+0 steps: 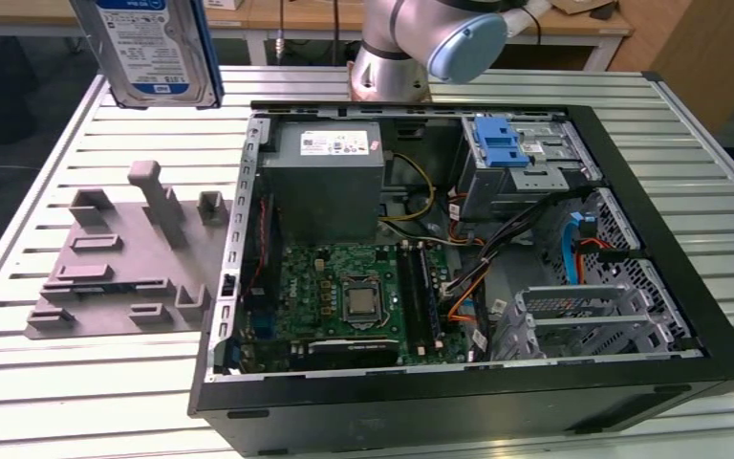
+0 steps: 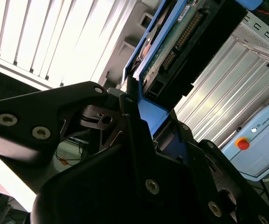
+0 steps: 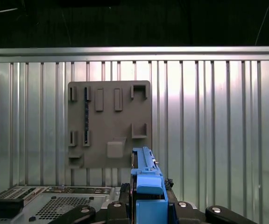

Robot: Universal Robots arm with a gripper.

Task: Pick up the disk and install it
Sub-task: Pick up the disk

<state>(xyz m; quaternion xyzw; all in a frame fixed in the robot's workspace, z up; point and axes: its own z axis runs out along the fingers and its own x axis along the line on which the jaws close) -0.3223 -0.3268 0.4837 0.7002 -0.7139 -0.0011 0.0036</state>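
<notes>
Counter: slatted metal counter, dark room beyond its far edge, carrying an open computer case and a grey holder plate.
Disk: the disk hangs upright in the upper left of the exterior frame, high above the counter and clear of the holder plate. Its blue bracket sits at lower centre of the first wrist view.
Pincer: the pincer is pinching the disk by that bracket, 1 black finger on each flank.
Drive cage: grey drive cage with a blue latch, upper right of centre inside the case, well apart from the disk.
Step in hand: carrying the lifted disk, by my reading.
Doing it well: hold the pinch firm and the disk square, travel high enough to clear the case wall, and mind the loose cables beside the cage.
</notes>
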